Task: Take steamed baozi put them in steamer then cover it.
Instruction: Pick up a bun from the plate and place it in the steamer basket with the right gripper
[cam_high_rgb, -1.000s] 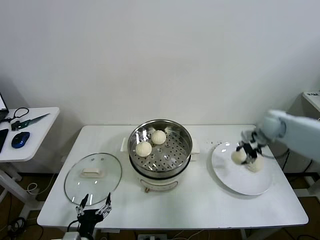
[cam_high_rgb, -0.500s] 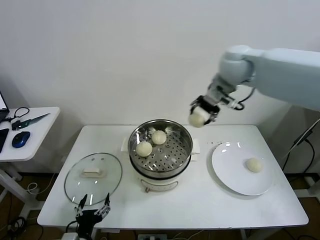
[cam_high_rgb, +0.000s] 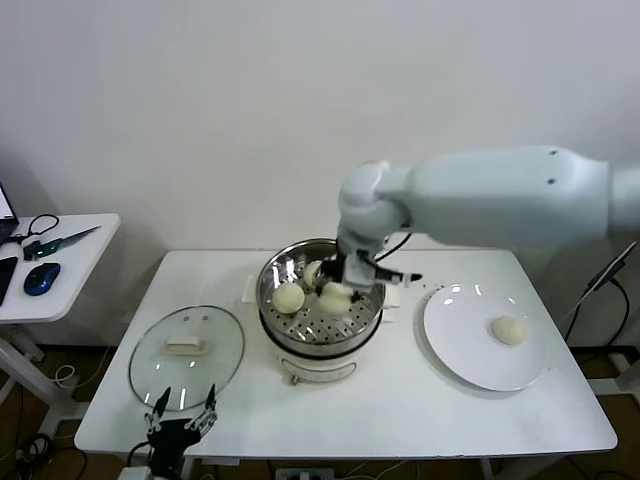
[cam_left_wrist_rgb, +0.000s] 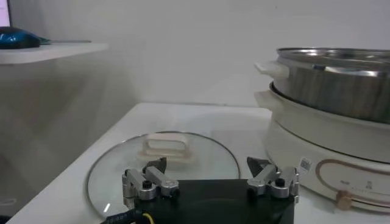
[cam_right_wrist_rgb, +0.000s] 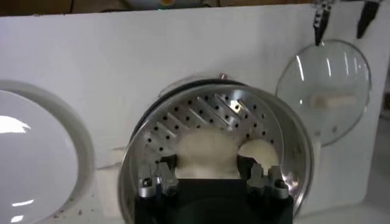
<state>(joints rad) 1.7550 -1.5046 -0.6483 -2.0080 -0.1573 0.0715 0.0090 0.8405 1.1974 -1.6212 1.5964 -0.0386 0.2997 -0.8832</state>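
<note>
We face a plain white wall (cam_high_rgb: 200, 100), evenly lit, with a white desk (cam_high_rgb: 400, 400) pushed up against it. On our left stands a smaller white side table (cam_high_rgb: 60, 290) carrying a blue mouse (cam_high_rgb: 40, 278), a dark cable (cam_high_rgb: 38, 228) and a slim dark tool (cam_high_rgb: 65, 240). Under it, a strip of brownish floor (cam_high_rgb: 20, 420) shows, with white table legs and loose cords across it.

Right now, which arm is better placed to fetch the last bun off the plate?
Right. Its gripper is over the steamer, shut on a bun, next to the plate. The left gripper hangs by the lid.
</note>
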